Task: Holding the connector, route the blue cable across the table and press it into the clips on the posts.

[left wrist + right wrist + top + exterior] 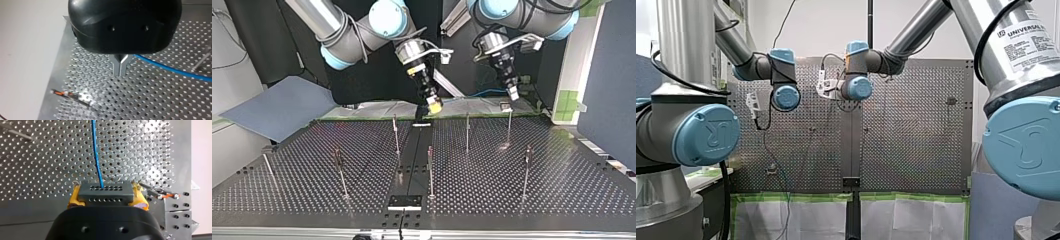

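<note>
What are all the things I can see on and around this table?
perforated table: one, dark, under everything.
posts: about seven, thin metal, upright across the table.
blue cable: one, blue, runs from the connector over the table.
connector: one, dark grey, between yellow pads.
grey sheet: one, grey, beside the table at the top view's left.
right pincer: one, yellow pads, shut on the connector.
left pincer: one, black, metal fingers shut, cable beside it.
</note>
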Robot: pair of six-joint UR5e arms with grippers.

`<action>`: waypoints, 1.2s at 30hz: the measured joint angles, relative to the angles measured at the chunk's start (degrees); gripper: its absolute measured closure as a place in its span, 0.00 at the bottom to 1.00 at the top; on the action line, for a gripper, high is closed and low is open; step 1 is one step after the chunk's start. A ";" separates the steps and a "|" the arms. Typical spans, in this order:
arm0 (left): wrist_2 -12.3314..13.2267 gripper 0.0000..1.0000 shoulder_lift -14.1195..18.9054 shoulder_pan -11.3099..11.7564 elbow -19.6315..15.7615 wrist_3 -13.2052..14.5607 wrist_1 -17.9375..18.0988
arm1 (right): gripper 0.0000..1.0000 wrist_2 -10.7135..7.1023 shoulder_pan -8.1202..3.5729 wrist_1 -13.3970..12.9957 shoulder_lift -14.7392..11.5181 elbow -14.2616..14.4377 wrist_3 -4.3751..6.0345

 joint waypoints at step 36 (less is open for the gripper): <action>9.30 1.00 2.96 8.15 9.07 -1.18 -13.68 | 1.00 -2.88 0.47 9.13 6.93 -16.97 4.12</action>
